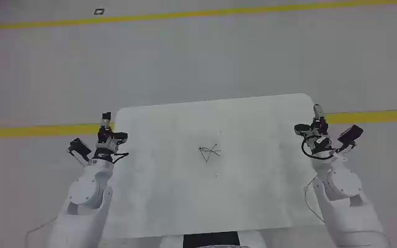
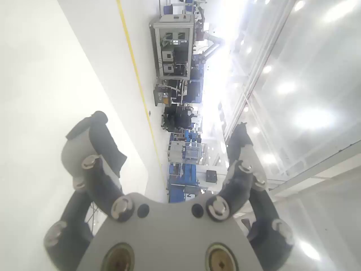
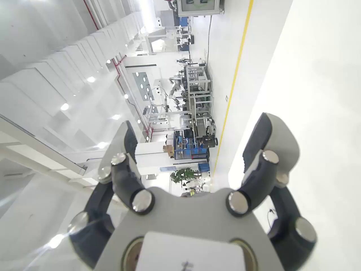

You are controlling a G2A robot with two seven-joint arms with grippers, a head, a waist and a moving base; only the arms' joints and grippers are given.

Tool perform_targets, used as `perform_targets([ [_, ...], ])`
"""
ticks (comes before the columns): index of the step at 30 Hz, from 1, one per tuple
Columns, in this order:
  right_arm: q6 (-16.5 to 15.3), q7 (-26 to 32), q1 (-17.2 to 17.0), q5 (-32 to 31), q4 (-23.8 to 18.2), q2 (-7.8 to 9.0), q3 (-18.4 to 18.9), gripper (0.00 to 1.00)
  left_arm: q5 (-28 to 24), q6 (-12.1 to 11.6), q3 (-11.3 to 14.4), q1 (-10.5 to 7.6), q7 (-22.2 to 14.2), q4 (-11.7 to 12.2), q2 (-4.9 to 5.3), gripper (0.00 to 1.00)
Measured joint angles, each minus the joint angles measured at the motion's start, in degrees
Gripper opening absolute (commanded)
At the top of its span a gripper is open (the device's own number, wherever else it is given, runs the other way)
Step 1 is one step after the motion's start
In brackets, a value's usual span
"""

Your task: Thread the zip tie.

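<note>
Left gripper [image 2: 169, 122] is spread wide with nothing in it, sitting right at the table's [image 1: 248, 192] left edge. Right gripper [image 3: 196, 121], same deal: wide, empty, at the table's right edge. Zip tie [image 1: 209, 152] lies mid-table, well apart from both, with a broad stretch of table either side.

White table [image 1: 155, 198], thin dark zip tie [image 1: 209, 152] near its middle

The zip tie [image 1: 209, 152] on the table [image 1: 260, 186] is too small to tell whether threaded.
</note>
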Motion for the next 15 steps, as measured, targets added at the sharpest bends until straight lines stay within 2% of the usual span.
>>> perform_targets([
  [7,-1.63,1.85,-2.16,2.45,-1.22,-0.17,3.78,1.00,0.00,0.00,0.00,0.00,0.00,0.00,0.00,1.00],
  [14,-1.80,2.13,-2.29,2.69,-1.17,-0.20,4.01,1.00,0.16,-0.01,0.14,-0.11,-0.16,-0.15,0.01,1.00],
  [15,-1.80,2.13,-2.29,2.69,-1.17,-0.20,4.00,1.00,0.89,0.46,0.81,-0.30,-0.88,-0.89,0.11,1.00],
])
